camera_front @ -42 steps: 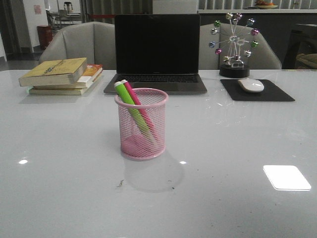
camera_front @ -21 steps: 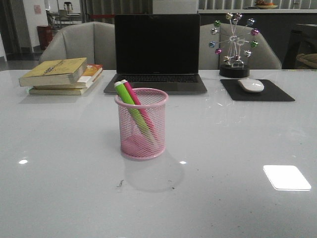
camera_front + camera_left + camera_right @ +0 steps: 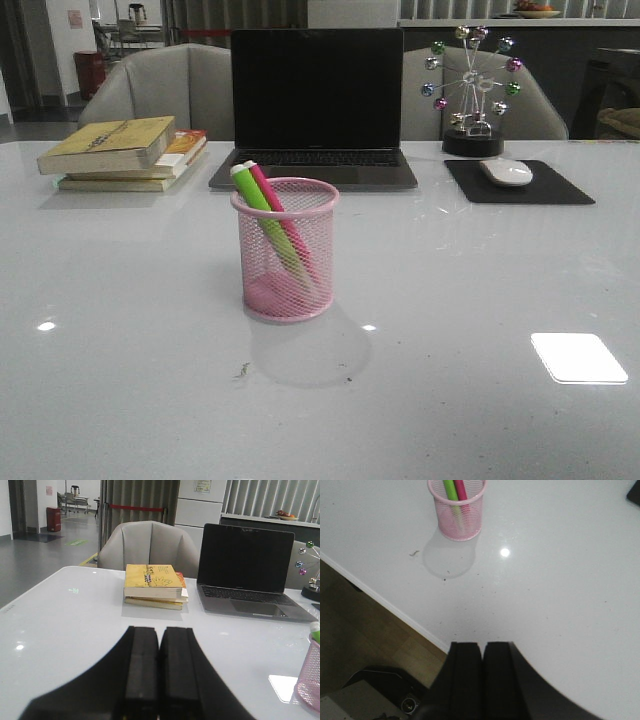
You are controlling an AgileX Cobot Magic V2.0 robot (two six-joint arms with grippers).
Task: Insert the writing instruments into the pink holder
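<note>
The pink mesh holder (image 3: pixel 287 250) stands upright in the middle of the white table. Both markers lean inside it, tops tilted left: the lime green marker (image 3: pixel 255 200) and the magenta marker (image 3: pixel 268 192). The right wrist view shows the holder (image 3: pixel 458 511) from above with the green marker (image 3: pixel 451 490) and the magenta marker (image 3: pixel 460 489) in it. My right gripper (image 3: pixel 482 645) is shut and empty, well away from the holder, near the table's front edge. My left gripper (image 3: pixel 160 629) is shut and empty; the holder's edge (image 3: pixel 310 680) shows far off to one side. Neither gripper appears in the front view.
A dark laptop (image 3: pixel 317 105) stands open behind the holder. A stack of books (image 3: pixel 125 152) lies at the back left. A white mouse (image 3: pixel 507 172) rests on a black pad (image 3: pixel 518 183) at the back right, beside a ball ornament (image 3: pixel 472 90). The table's front edge (image 3: pixel 395 611) meets bare floor.
</note>
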